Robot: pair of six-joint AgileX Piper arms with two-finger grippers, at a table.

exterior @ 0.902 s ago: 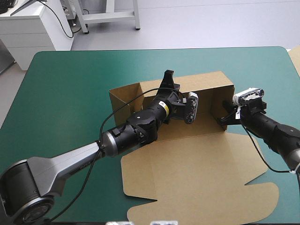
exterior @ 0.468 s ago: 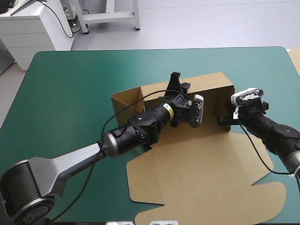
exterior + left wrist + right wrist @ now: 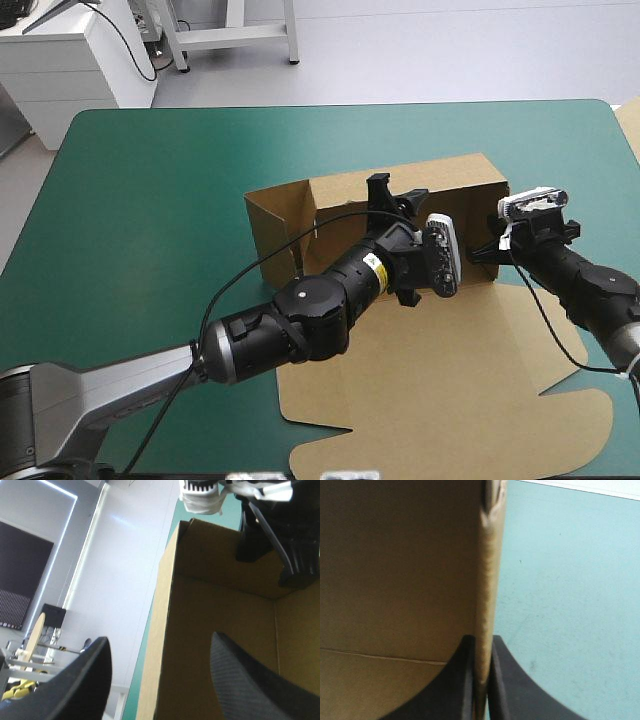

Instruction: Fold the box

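Pinching the right end wall of the brown box (image 3: 450,190) at mid-table (image 3: 150,200), the right gripper (image 3: 488,252) is bracing it; the left gripper (image 3: 393,193), fingers (image 3: 80,680) apart, is clear of the far wall, holding nothing.

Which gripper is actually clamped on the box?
The right gripper: it is shut on the right end wall of the box. The left gripper is open, clear of the far wall, holding nothing.

Count: 1 brown box (image 3: 450,380), 2 grippers, i.e. left gripper (image 3: 392,193) + right gripper (image 3: 482,642), 1 teal-green table (image 3: 150,200)
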